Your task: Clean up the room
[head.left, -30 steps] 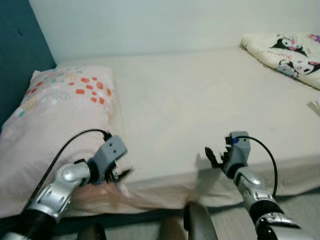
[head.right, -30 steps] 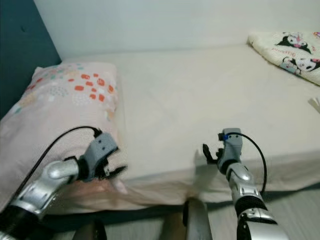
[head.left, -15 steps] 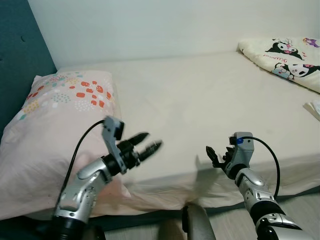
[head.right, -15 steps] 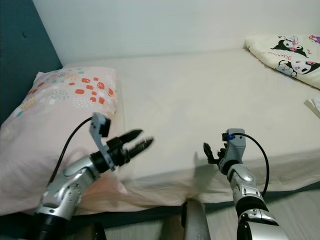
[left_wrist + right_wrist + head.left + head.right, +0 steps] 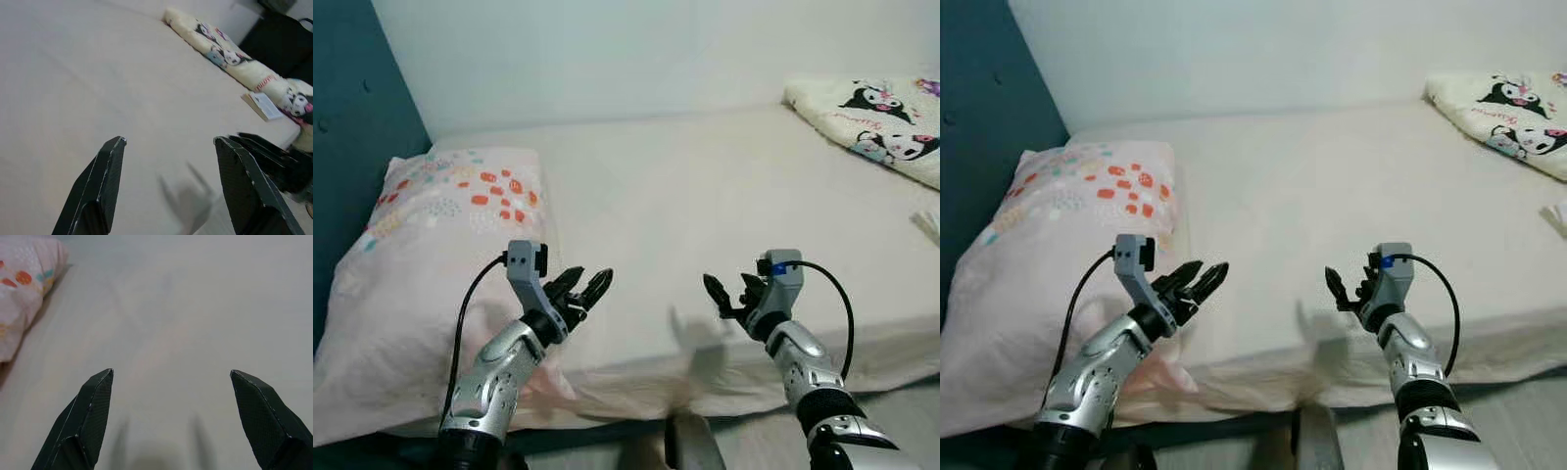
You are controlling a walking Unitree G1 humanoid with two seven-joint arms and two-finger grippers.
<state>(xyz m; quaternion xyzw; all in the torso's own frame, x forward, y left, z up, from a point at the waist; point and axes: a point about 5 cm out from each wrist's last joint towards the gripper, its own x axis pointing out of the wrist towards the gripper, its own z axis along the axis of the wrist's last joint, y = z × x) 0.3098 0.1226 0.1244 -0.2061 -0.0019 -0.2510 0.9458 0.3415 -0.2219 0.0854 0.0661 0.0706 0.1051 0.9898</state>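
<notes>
Now both grippers hover above the near edge of the bed (image 5: 705,186), each with its fingers spread apart and nothing between them. The left gripper (image 5: 585,289) is raised over the sheet just past the pillow's inner side, fingers aimed forward and toward the middle of the bed. The right gripper (image 5: 724,294) hangs near it, across a gap of bare sheet, its fingers aimed back toward the left one, so the two face each other.

The pillow (image 5: 440,245), pink with red, orange and teal dots, lies just to the left of the left gripper, against the dark teal headboard (image 5: 352,127). Its long axis runs from the near edge of the bed toward the far wall, with the dotted end pointing away.

Far off to the right of the right gripper, a cream blanket (image 5: 871,122) with black-and-white cartoon figures lies at the bed's far right corner, its long side running slantwise along that edge. In the left wrist view a small booklet (image 5: 264,105) lies on the sheet just beside that blanket, well apart from both grippers.
</notes>
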